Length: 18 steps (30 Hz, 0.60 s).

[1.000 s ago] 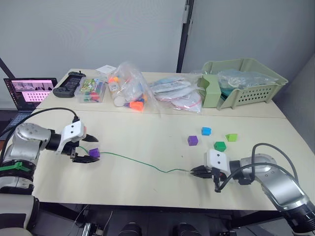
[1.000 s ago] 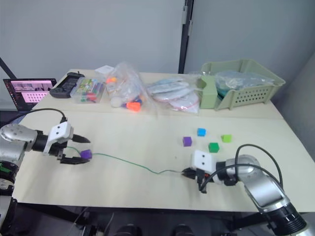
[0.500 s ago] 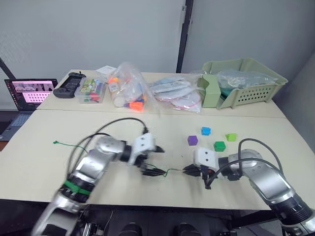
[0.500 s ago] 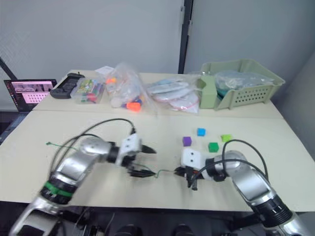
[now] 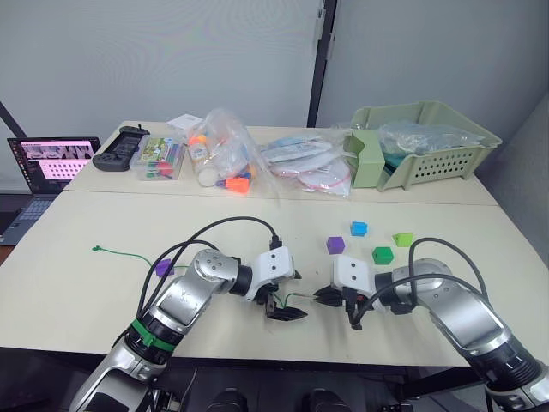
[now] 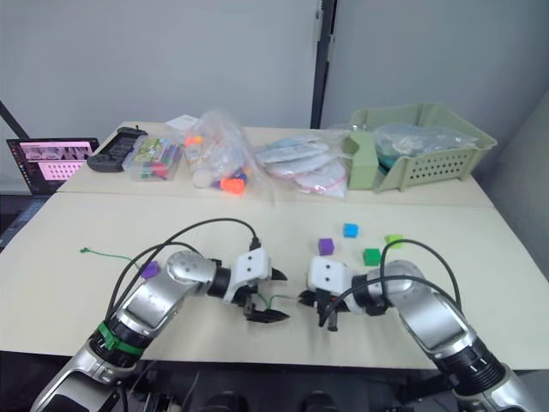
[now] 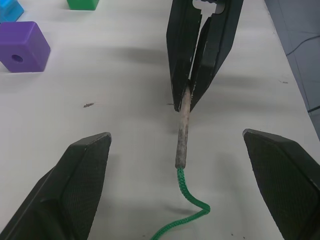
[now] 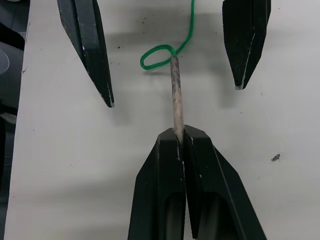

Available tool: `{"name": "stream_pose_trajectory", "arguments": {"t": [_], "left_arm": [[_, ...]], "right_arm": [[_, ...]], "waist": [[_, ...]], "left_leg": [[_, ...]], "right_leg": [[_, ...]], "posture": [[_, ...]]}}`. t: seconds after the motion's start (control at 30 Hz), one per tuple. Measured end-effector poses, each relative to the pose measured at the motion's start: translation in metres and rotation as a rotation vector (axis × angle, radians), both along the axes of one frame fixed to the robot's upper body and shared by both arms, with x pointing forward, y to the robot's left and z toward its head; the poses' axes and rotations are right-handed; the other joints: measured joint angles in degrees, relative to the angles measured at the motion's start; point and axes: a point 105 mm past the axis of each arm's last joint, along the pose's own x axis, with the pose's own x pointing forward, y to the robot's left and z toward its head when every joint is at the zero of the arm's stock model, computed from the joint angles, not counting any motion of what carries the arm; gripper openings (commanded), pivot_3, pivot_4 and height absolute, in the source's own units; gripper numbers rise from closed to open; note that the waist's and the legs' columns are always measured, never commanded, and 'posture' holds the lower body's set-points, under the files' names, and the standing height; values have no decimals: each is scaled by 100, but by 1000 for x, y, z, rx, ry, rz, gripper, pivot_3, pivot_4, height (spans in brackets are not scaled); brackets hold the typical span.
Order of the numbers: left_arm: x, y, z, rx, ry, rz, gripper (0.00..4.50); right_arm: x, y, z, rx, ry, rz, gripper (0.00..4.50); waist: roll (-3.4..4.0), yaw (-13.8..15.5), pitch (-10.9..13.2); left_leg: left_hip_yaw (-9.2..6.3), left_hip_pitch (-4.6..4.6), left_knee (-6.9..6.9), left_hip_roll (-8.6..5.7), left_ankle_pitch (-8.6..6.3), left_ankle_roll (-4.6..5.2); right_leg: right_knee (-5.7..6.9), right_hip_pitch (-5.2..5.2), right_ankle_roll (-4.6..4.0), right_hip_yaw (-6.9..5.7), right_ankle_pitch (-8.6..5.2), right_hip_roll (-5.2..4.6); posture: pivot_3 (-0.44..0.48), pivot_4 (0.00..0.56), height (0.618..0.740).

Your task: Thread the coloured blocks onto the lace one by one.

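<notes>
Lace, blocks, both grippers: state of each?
lace: stiff tip pinched, cord slack on table
right gripper: shut on lace tip
left gripper: open, fingers either side of the tip
purple block: threaded on the lace
other four blocks: loose on table

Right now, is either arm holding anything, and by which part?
The right gripper pinches the lace by the end of its stiff pale tip; the left gripper, jaws open, holds nothing.
</notes>
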Motion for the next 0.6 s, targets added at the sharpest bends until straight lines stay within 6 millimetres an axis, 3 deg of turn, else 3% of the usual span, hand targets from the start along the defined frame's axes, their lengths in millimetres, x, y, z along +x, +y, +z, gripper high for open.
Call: {"name": "stream_pose_trajectory", "arguments": {"t": [0.4,0.6], "left_arm": [[0,0,-2,4,6,-5,31],[0,-3,-3,10,4,-19,31]], "right_arm": [[0,-1,-1,-1,4,-7,0],[0,-2,-2,-6,5,-17,0]], "waist": [[0,-1,0],[0,-1,0]], "left_leg": [[0,0,0,0,0,0],[0,0,0,0,0,0]], "right_leg": [[-1,0,0,0,0,0],[-2,1,0,0,0,0]], "posture": [[0,150,740],[0,150,740]]}}
